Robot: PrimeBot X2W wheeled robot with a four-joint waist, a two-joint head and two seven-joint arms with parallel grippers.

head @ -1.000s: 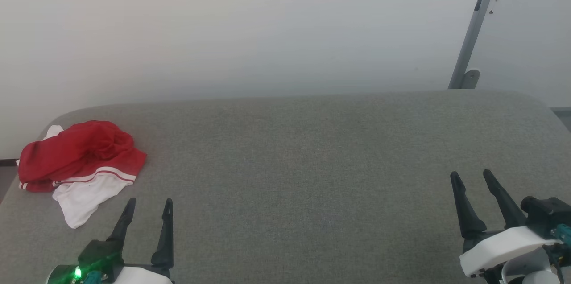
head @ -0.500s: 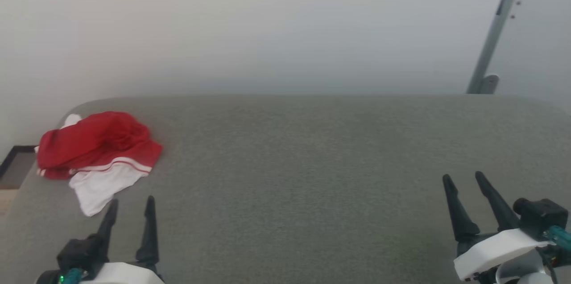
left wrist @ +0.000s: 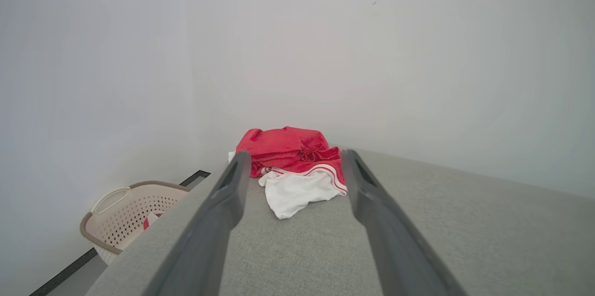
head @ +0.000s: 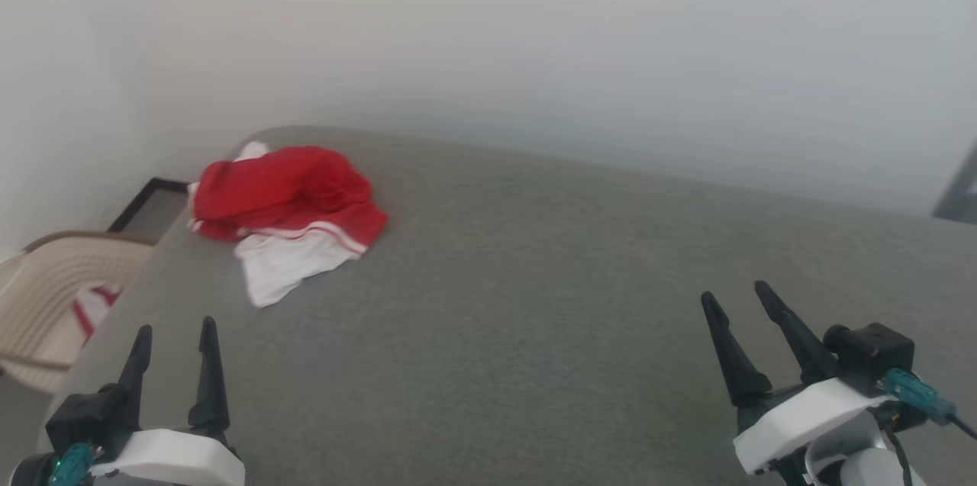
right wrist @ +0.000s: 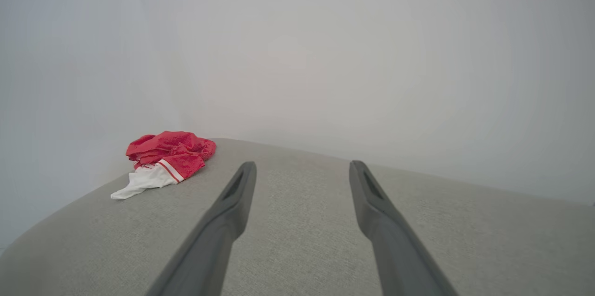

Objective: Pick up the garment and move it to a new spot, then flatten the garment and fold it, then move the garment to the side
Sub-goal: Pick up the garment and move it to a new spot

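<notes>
We found the crumpled red jersey shirt (head: 286, 196), one white sleeve and striped trim spilling toward us, heaped at the far left corner of the grey fabric-covered bench (head: 534, 280); our left gripper (head: 175, 327) hovered near the bench's front left edge, jaws spread apart and empty, pointing toward the shirt but well short of it; our right gripper (head: 734, 292) hung over the front right, jaws likewise parted, holding nothing; beside the bench's left edge stood a beige perforated plastic basket (head: 46, 295) with a white, red-striped cloth (head: 91, 307) inside
</notes>
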